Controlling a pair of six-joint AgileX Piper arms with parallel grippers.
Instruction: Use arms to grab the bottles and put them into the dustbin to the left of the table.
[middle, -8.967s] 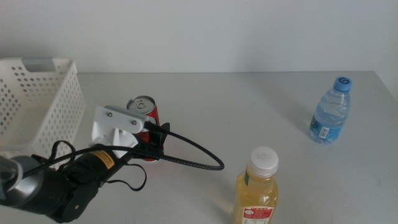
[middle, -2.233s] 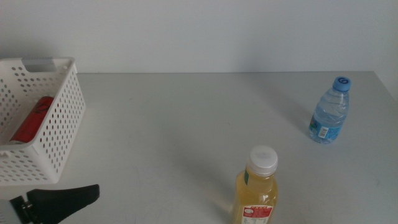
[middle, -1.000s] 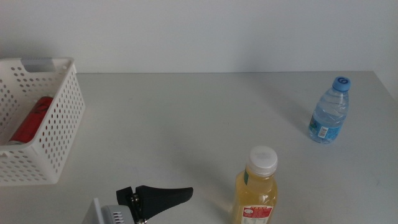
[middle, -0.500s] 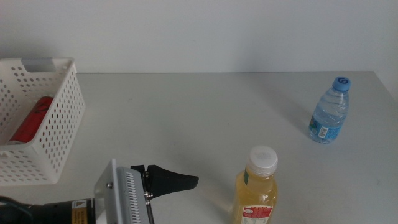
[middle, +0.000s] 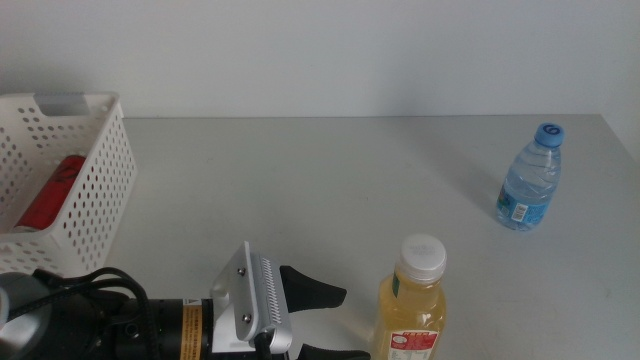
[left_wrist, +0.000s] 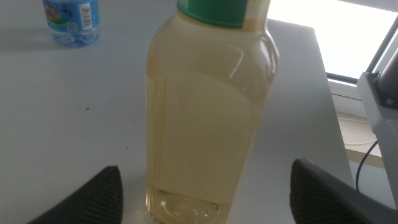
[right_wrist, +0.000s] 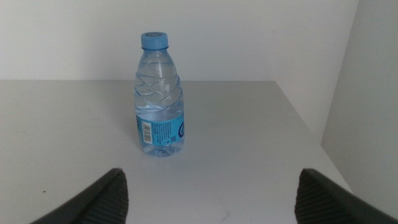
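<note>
The yellow-juice bottle (middle: 412, 312) with a white cap stands upright at the table's front centre. My left gripper (middle: 350, 324) comes in from the lower left, open, its jaws just left of the bottle. In the left wrist view the juice bottle (left_wrist: 208, 118) fills the picture, between and just beyond the open jaws of the left gripper (left_wrist: 205, 169). The water bottle (middle: 530, 178) stands at the far right. My right gripper (right_wrist: 211, 177) is open and faces the water bottle (right_wrist: 158, 102) from a distance. The red can (middle: 50, 192) lies in the white dustbin (middle: 110, 190).
The light-grey table (middle: 300, 180) runs to a straight back edge under a white wall. The water bottle also shows small in the left wrist view (left_wrist: 69, 22), beyond the juice bottle. The table's right edge lies near the water bottle.
The red can, held by my left gripper on the table 9 s ago, now lies in the dustbin. In the last second my left gripper has moved right, up to the juice bottle.
</note>
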